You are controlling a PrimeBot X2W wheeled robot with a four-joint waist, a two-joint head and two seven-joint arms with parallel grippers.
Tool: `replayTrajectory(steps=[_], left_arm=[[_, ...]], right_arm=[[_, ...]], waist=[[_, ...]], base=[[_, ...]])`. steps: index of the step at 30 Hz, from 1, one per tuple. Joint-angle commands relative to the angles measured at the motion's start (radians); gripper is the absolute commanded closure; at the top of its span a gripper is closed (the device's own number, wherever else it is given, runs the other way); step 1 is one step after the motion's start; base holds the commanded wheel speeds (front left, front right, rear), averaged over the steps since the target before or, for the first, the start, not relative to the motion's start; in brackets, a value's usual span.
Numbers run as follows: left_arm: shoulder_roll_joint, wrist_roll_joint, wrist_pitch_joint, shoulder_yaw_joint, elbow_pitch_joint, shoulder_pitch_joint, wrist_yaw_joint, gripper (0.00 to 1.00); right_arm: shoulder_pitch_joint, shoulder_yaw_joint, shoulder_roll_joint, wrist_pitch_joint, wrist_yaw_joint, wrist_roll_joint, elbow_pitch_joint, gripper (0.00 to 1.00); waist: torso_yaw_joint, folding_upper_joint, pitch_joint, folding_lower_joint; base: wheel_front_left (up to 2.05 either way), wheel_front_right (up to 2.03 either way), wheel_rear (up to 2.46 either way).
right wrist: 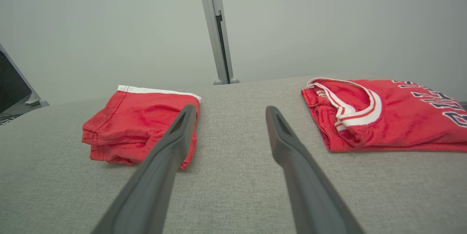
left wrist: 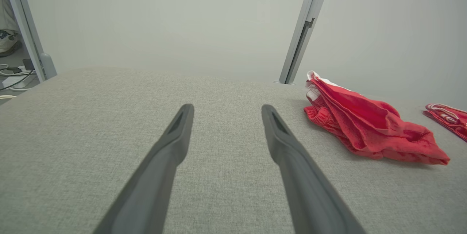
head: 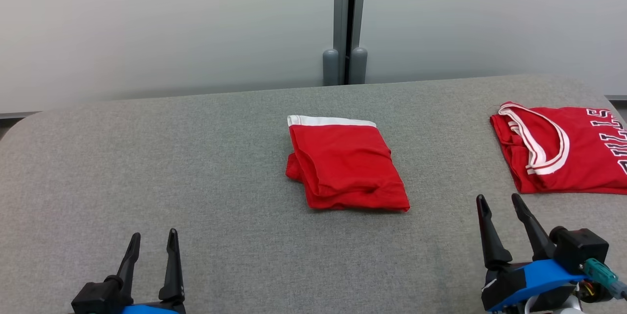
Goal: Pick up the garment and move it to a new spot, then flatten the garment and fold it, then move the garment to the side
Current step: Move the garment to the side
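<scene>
Head view, L to R. At approx. 7 o'clock we found the left gripper (head: pixel 154 233) low over the grey table (head: pixel 196 157), jaws spread wide w/ nothing btwn them. Its wrist view showed only bare table beneath both fingers.

The garment (head: pixel 345 167), red shorts w/ a white waistband, lay at frame centre, well apart from both grippers, waistband toward 12 o'clock. We judged it already folded into a compact stack. The layers looked loose on its 8 o'clock side, where a lump of fabric bulged out. Behind it, at 12 o'clock, a grey post (head: pixel 346 20) split the pale wall (head: pixel 147 25).

At approx. 4–5 o'clock the right gripper (head: pixel 499 197) was likewise fully parted and empty, tips toward 12. A red jersey (head: pixel 563 150) w/ lettering lay at 3 o'clock, near those tips and partly cut by the frame edge.

Assessment: the remaining step was prob. the move to the side. Risks we noted:
1. A pinch on the top layer only would peel the stack open, since nothing secures the layers.
2. A one-sided lift would let the loose side sag and unfold.
3. Dragging over the textured table could rumple the underside.
4. The 3 o'clock side is occupied, so placement there could overlap the jersey.
5. The right gripper could snag the jersey's hem, given how near it sits.
</scene>
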Motion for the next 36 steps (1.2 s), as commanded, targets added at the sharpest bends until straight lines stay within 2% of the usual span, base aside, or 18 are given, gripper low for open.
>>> replayTrajectory(steps=[1, 27, 31, 36], left_arm=[[-0.001, 0.006, -0.004, 0.001, -0.004, 0.008, -0.006, 0.00], [-0.023, 0.015, -0.004, 0.011, -0.032, 0.022, -0.002, 0.00], [-0.024, 0.018, -0.004, 0.008, -0.037, 0.016, 0.001, 0.00], [-0.024, 0.021, -0.004, -0.006, -0.042, -0.017, 0.000, 0.00]], right_arm=[[0.015, 0.005, 0.001, 0.003, 0.001, -0.001, 0.000, 0.00], [0.016, 0.016, 0.001, 0.016, 0.001, 0.013, 0.029, 0.00], [-0.051, 0.025, 0.001, 0.071, 0.001, 0.024, 0.034, 0.00], [-0.199, 0.022, 0.000, 0.278, 0.001, 0.056, 0.093, 0.00]], waist=[[0.001, 0.0000, 0.001, 0.0001], [0.006, 0.0000, 0.004, 0.0001], [0.009, 0.0000, 0.020, 0.0001], [0.032, 0.0000, 0.052, 0.0001]], base=[[0.00, 0.00, 0.00], [0.00, 0.00, 0.00], [0.00, 0.00, 0.00], [0.00, 0.00, 0.00]])
